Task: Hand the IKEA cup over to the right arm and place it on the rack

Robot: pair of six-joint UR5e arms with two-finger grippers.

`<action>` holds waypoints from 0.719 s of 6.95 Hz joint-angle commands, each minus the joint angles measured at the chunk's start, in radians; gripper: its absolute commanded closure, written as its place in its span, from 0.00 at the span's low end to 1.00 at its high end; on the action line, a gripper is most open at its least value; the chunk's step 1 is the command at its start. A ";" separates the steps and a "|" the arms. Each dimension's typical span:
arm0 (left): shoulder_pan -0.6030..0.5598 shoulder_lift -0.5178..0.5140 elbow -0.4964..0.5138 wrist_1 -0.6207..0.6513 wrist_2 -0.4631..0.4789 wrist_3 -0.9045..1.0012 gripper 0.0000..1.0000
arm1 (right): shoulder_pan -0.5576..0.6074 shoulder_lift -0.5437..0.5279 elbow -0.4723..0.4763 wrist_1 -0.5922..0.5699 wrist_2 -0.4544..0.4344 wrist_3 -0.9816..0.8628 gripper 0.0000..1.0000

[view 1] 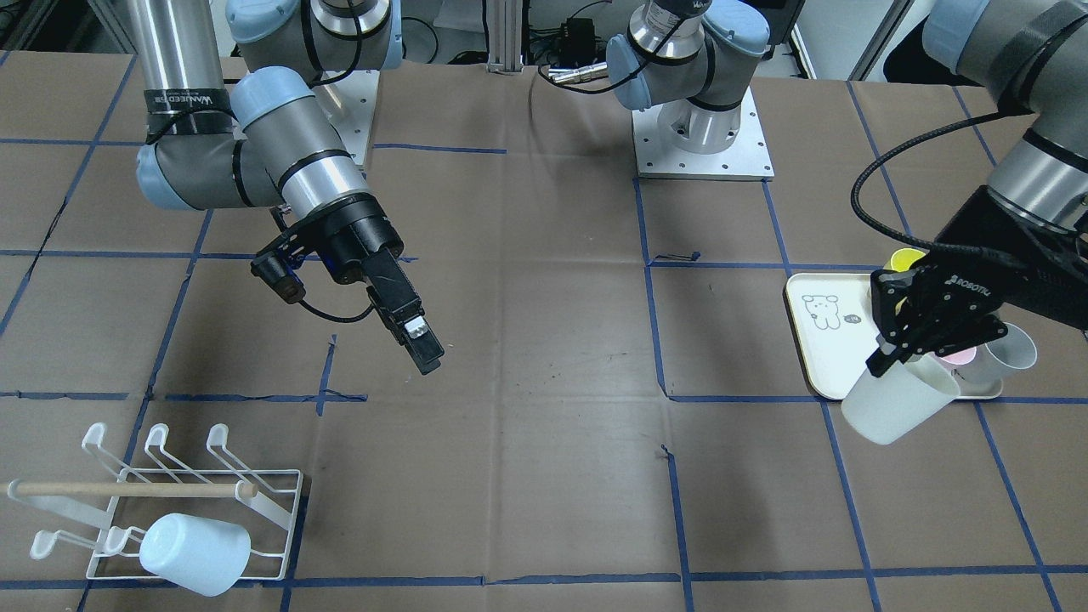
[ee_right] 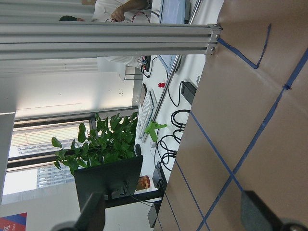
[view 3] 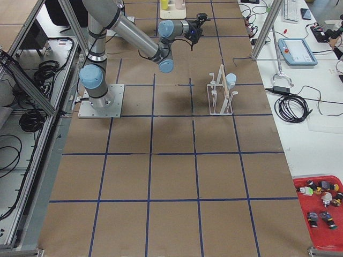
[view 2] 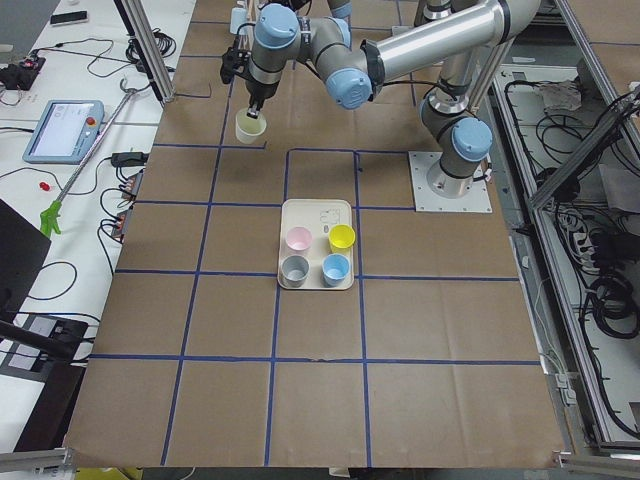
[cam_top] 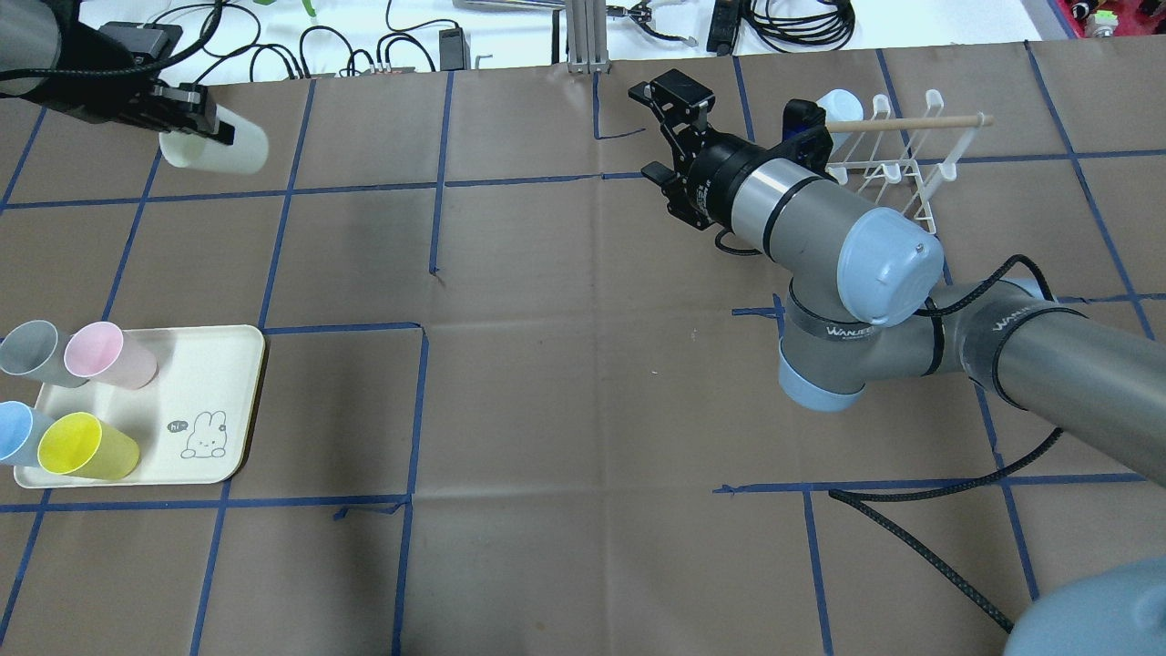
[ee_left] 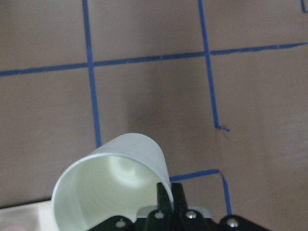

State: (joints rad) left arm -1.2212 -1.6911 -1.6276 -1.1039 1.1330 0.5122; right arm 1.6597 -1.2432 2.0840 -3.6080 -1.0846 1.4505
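The pale white IKEA cup (view 1: 901, 401) hung tilted in the left pincer (view 1: 892, 355) at the right of the front-facing view, just past the near edge of the cream tray (cam_top: 214, 383). The pincer was clamped on the cup's rim, apparently with one finger inside the wall and one outside. Judging by its tilt, the cup was clear of the bench (view 1: 544, 476).

The right pincer (cam_top: 672, 137) sat at the upper middle of the overhead view with its jaws spread wide and nothing between them, well apart from the cup.

The pickup looked done. The hand-over had not begun, and the placing was left after it. The rack (view 1: 265, 508) stood at the lower left of the front-facing view with a pale blue cup (view 1: 194, 552) on one prong. Grey, pink, blue and yellow cups (cam_top: 86, 446) remained on the tray.
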 commanded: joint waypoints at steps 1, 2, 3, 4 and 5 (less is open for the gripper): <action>-0.040 -0.013 -0.056 0.215 -0.221 0.017 1.00 | -0.001 -0.007 -0.001 0.003 -0.001 0.002 0.00; -0.052 -0.013 -0.124 0.352 -0.289 0.031 1.00 | -0.001 -0.007 0.001 0.003 0.000 0.004 0.00; -0.058 -0.013 -0.208 0.510 -0.350 0.034 1.00 | 0.000 -0.006 -0.001 0.003 0.006 0.001 0.00; -0.060 -0.030 -0.281 0.633 -0.410 0.052 1.00 | 0.000 -0.005 -0.001 0.000 0.009 0.001 0.00; -0.064 -0.060 -0.337 0.792 -0.464 0.084 1.00 | 0.000 0.004 -0.002 -0.011 0.012 0.002 0.00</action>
State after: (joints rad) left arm -1.2805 -1.7241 -1.8920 -0.4843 0.7354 0.5669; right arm 1.6596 -1.2463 2.0828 -3.6098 -1.0761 1.4517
